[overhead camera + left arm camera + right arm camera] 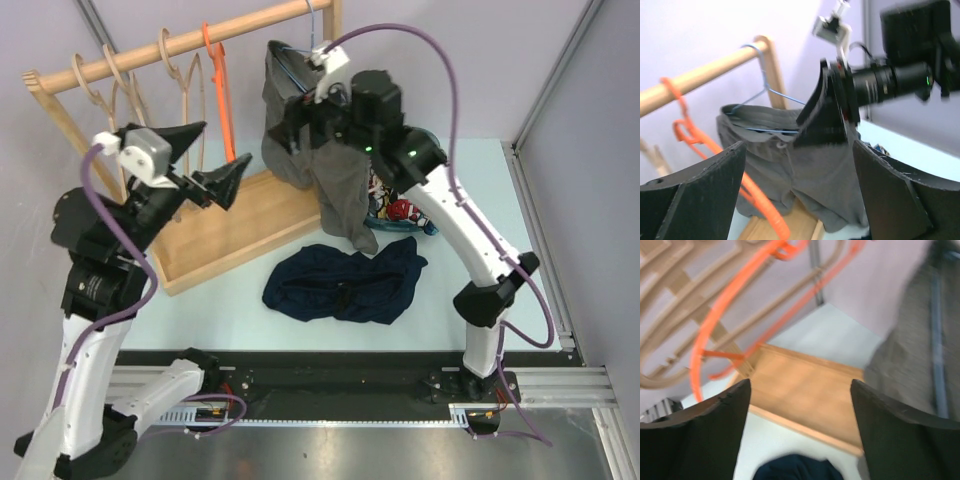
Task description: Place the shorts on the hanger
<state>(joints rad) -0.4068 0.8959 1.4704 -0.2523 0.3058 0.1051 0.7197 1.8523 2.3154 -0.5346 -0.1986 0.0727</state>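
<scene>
Starting at the left, the pale wooden hangers hang in a row on the wooden rail. The left gripper is raised to rail height just beside them, its jaws spread wide with nothing between them. Just past its fingertips hangs the hanger, thin and orange, hooked on the rail and dangling over the wooden base.

Next along, the grey shorts are draped over a blue wire hanger. The right gripper is up against them at the waistband, jaws also wide and gripping nothing.

The navy shorts are not near either gripper's height. They lie crumpled on the table, down and toward the near edge from both, with their long axis running left to right across the table. In the right wrist view they show at the bottom edge, below that gripper. I'd judge the right arm the nearer one, since the heap lies closer to its base. The left arm is better placed for the hanger.

A small pile of colourful clothes touches the far right corner of the heap. Beyond it the pale tabletop runs flat to a metal frame, with lilac walls close behind and on the right. There is little room on that side.
</scene>
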